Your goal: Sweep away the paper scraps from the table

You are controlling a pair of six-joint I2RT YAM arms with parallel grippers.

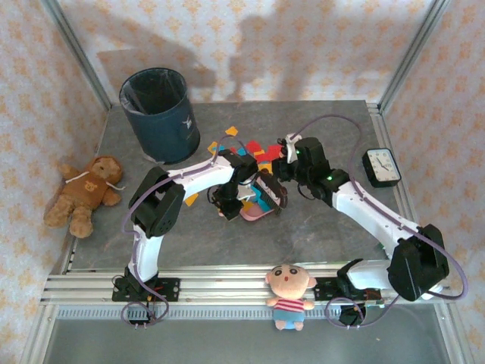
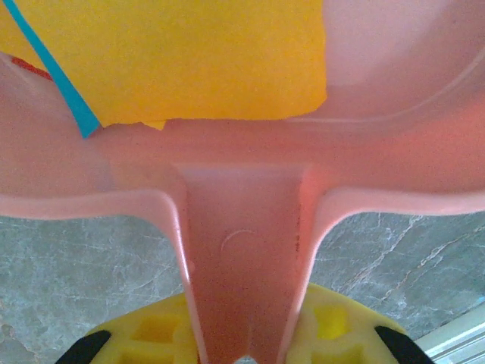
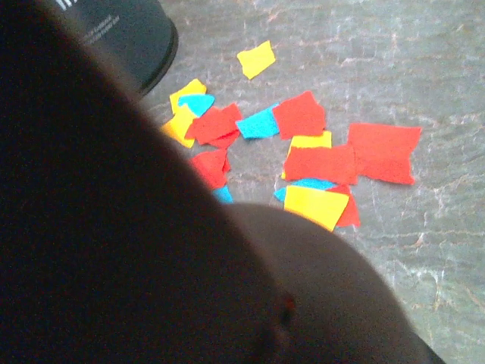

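Paper scraps [image 3: 322, 163] beside bin [image 3: 129, 34]; bare table [image 1: 303, 235] toward near edge

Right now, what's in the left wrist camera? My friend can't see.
The handle of a pink dustpan sits between the left arm's yellow fingers. An orange paper scrap and a blue strip lie in the pan, above the grey table.

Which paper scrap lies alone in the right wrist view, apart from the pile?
The yellow scrap farthest up in the right wrist view, on bare table near the dark bin; the others there lie clustered together.
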